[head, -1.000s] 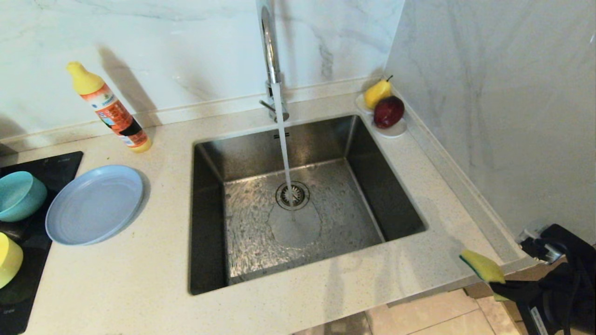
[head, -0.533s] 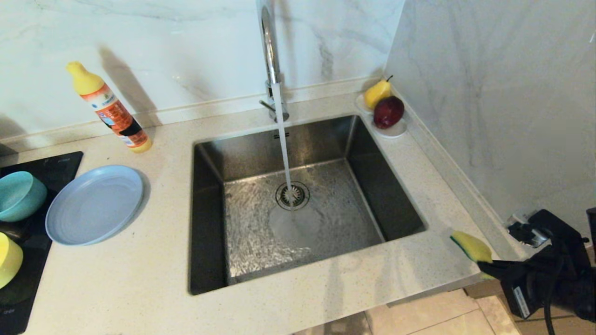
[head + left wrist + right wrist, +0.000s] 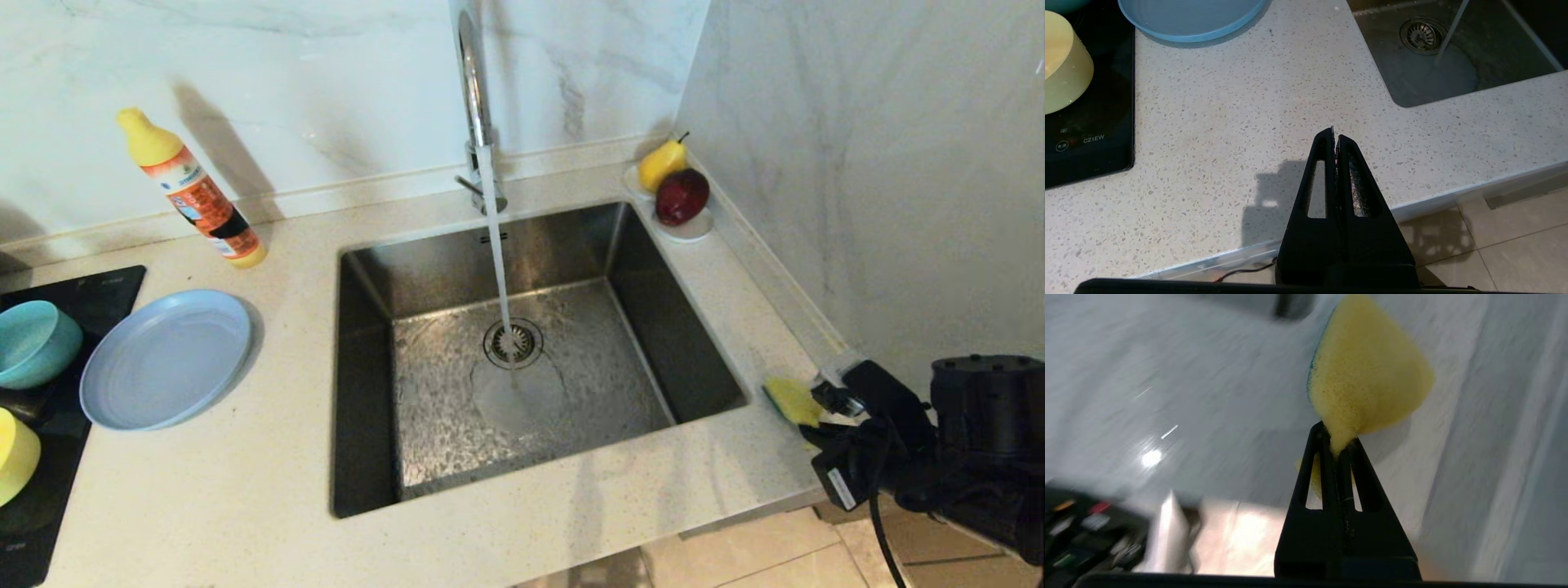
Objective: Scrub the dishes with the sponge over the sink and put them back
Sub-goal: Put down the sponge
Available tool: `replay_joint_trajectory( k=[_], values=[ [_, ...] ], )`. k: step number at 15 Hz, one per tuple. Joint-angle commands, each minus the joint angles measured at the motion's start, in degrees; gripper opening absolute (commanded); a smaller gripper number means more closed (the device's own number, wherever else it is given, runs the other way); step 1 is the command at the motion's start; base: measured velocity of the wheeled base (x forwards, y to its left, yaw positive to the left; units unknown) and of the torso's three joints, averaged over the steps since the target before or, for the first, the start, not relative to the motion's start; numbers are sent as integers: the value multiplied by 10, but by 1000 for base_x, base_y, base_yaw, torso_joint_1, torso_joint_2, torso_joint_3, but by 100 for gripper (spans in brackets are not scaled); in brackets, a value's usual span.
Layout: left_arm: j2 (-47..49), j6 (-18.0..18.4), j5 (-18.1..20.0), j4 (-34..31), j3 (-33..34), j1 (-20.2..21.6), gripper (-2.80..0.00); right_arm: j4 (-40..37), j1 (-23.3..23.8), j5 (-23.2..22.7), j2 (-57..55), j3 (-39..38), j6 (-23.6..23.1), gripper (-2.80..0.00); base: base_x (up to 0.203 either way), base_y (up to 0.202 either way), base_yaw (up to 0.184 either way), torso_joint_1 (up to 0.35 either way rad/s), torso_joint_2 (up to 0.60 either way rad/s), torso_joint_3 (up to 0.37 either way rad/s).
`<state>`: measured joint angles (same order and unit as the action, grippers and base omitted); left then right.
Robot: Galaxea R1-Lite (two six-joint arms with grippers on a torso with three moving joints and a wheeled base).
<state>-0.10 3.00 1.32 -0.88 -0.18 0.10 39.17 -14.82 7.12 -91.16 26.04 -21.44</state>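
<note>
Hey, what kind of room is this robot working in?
Most likely a home kitchen: a steel sink under a running tap, set in a speckled stone counter, with an induction hob beside it.

sink [image 3: 531, 359]: set in the counter [image 3: 245, 490], tap [image 3: 473, 98] behind it
plate [image 3: 166, 358]: on the counter, left of the sink
bottle [image 3: 192, 189]: behind the plate
sponge [image 3: 792, 400]: over the counter, right of the sink (near its front corner)

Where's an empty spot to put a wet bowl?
Bare counter lies between the plate and the sink, and along its front edge. The stove side is crowded with two bowls.
</note>
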Motion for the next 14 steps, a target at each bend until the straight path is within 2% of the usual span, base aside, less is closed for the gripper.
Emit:
replay_joint_trajectory(
  k=[1,5,9,14],
  values=[
    [2,0,0,0,0,0,-280,23,-6,7,-53,13,-9,-280,0,0,0,0,0,0],
    [2,0,0,0,0,0,-280,27,-8,28,-77,69,-25,-280,0,0,0,0,0,0],
    [2,0,0,0,0,0,-280,36,-8,39,-76,77,-53,-280,0,0,0,0,0,0],
    [2,0,0,0,0,1,-280,36,-12,51,-81,81,-52,-280,0,0,0,0,0,0]
  ],
)
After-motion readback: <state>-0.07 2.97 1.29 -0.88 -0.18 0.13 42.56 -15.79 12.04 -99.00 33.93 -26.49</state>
